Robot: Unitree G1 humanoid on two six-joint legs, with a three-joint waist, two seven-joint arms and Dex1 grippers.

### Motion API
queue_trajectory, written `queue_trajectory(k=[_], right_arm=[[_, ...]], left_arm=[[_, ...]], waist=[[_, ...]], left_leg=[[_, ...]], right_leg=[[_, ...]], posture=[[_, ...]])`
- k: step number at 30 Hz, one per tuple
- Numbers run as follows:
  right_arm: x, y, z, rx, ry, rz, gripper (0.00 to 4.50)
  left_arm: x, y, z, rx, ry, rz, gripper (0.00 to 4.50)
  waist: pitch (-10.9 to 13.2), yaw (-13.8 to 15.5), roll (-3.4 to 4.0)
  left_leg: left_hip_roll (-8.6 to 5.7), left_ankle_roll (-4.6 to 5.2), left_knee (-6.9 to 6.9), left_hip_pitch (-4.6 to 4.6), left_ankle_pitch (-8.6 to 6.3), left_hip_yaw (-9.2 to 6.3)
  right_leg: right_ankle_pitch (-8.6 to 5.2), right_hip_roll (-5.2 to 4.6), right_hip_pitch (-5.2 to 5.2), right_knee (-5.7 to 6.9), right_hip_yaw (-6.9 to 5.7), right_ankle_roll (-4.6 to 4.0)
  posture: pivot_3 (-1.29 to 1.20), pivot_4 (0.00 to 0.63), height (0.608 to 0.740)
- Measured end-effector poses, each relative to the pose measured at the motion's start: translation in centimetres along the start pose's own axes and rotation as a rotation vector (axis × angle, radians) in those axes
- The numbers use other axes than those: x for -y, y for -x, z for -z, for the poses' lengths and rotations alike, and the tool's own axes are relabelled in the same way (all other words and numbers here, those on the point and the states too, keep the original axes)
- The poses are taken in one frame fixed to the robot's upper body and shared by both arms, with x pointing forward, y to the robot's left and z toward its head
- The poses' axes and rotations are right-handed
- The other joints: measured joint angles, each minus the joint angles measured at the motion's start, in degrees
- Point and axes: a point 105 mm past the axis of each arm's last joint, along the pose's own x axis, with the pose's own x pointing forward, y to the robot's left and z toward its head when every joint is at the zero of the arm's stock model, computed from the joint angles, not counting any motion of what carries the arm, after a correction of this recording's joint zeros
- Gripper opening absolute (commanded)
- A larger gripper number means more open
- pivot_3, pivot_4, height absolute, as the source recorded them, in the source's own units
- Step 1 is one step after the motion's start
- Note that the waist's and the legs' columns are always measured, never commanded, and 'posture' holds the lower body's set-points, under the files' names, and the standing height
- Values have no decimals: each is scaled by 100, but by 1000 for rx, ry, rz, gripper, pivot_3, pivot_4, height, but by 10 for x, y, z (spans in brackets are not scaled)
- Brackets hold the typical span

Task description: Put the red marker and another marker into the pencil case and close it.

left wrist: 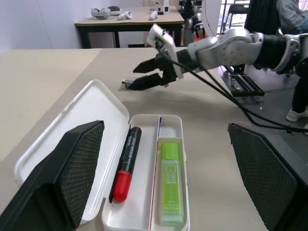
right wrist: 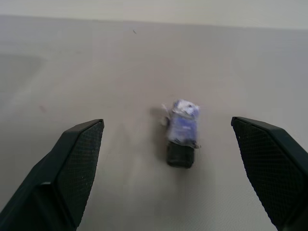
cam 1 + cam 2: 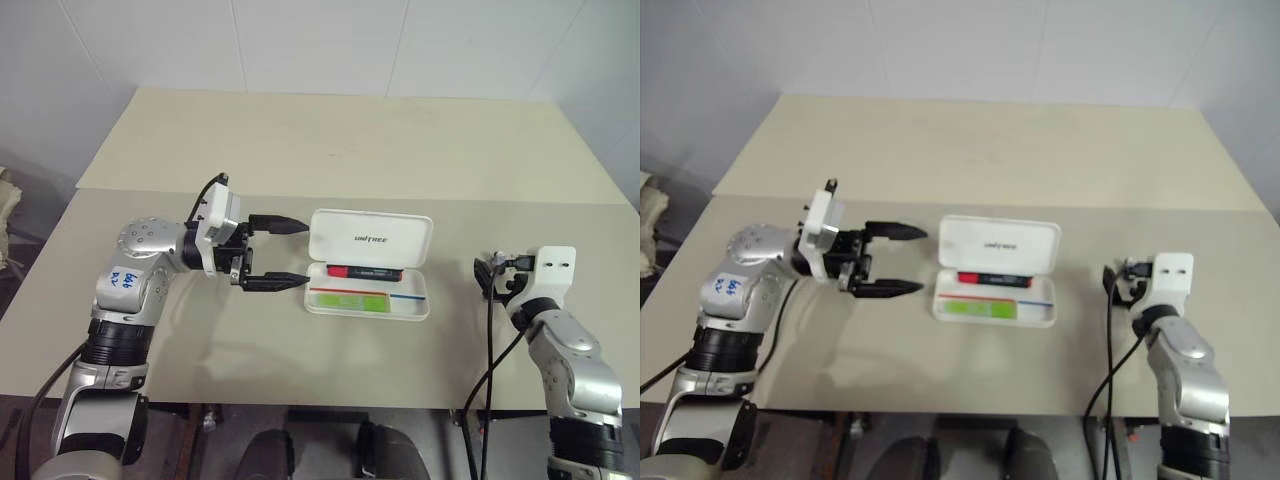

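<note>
Beige desk [image 3: 330,150] under white wall panels, seam running across its middle. Near centre, white pencil case [image 3: 369,262] open, lid raised on far side, red marker [image 3: 365,271] and lime another marker [image 3: 349,301] inside. Left end effector [image 3: 290,252] spread wide, empty, just left of case. Right end effector [image 1: 132,77] wide, empty, well apart at right, near small blue-wrapped object [image 2: 182,132]. Bare far half.

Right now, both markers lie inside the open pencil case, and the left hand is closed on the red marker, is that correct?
Not quite. The red marker and the green highlighter do lie inside the open pencil case, but the left hand holds nothing: its fingers stand open beside the case, apart from it. The left eye view shows this.
</note>
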Motion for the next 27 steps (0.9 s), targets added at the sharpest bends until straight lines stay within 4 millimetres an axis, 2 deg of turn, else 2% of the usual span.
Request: queue_trajectory(k=[3,6,13,16,22,24,27], right_arm=[[3,-9,6,-3,-13,28,4500],[0,-16,9,1,-11,24,3878],[-9,-24,9,25,16,-5,1273],[-9,-24,9,32,20,-5,404],[-10,-24,6,36,37,-50,405],[-15,-21,-3,63,50,-114,405],[-25,-12,-27,127,79,-239,405]], left_arm=[[-2,2,-2,1,-6,-21,4412],[-4,1,-3,0,-8,-38,4453],[-6,0,-7,-9,-34,-75,4453],[-8,1,-6,-20,-37,-89,4453],[-9,1,-6,-28,-48,-96,4453],[-8,0,-5,-30,-54,-94,4453],[-7,-1,-4,-33,-62,-84,4453]], waist=[[0,-4,1],[0,-26,0],[0,-37,-1],[0,-46,0],[0,-98,0],[3,-112,6],[4,-108,6]], left_leg=[[0,-1,-2,0,0,-2],[0,-1,-1,0,0,-1],[0,-3,0,0,2,-3],[0,-3,0,1,2,-3],[0,-3,-3,-1,2,-4],[0,-3,-6,-1,2,-3],[0,-3,-10,-1,2,-4]], right_leg=[[0,0,-1,2,-1,0],[0,0,0,2,0,0],[1,-1,1,3,2,1],[1,0,1,3,2,1],[0,-1,1,2,1,1],[0,0,-1,1,2,1],[0,0,-2,1,0,1]], posture=[[0,150,740],[0,150,740],[0,150,740],[0,150,740],[0,150,740],[0,150,740],[0,150,740]])
